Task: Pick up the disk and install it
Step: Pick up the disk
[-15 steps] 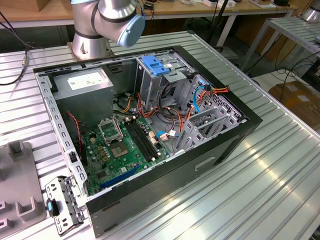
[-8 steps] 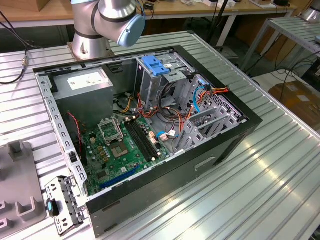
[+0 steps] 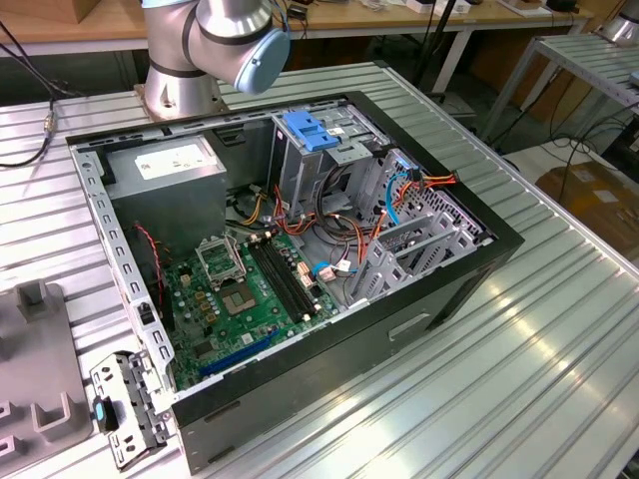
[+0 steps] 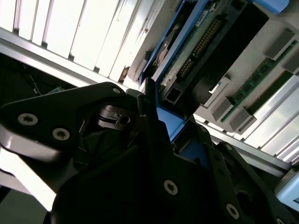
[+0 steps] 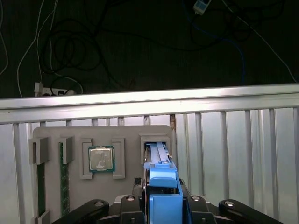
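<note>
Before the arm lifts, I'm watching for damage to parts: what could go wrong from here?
1. The disk stands on edge in a slot of the grey tray, with the gripper shut on its blue frame; a tilted pull could jam it against the slot walls.
2. Held by one end of the plastic frame, it may pivot or slip.
3. A processor chip lies in the neighbouring pocket; sideways drift could strike it.

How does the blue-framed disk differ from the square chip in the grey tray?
The disk stands on edge, clamped in the gripper; the chip lies flat in its recess, untouched. The disk is long with a bright blue frame; the chip is square, silver with a green rim. Both sit at the same grey tray.
</note>
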`<state>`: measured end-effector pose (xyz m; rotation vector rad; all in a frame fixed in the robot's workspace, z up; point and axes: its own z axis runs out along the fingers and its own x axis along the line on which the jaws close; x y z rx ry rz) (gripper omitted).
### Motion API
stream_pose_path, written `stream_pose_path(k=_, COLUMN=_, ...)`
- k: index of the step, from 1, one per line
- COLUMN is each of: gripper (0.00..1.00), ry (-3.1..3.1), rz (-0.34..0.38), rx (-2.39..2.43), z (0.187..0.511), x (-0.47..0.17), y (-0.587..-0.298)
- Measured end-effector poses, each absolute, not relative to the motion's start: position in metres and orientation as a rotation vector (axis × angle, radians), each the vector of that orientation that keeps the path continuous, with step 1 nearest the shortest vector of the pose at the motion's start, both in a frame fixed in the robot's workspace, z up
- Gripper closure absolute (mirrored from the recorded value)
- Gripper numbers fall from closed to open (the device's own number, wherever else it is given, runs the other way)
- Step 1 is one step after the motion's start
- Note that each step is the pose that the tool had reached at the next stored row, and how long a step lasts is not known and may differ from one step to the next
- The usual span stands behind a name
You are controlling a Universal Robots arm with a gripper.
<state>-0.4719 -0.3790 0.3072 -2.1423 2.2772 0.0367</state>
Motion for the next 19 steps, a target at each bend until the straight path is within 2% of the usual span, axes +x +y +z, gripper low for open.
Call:
stream_pose_path(k=12, gripper=0.63, ry=2.277, rz=0.036, rx=-2.142, z=0.342, x=-0.472, y=-0.379)
stream_pose_path(k=19, gripper=0.63, ry=2.278, rz=0.036, rx=-2.143, z=0.373, x=-0.472, y=-0.379)
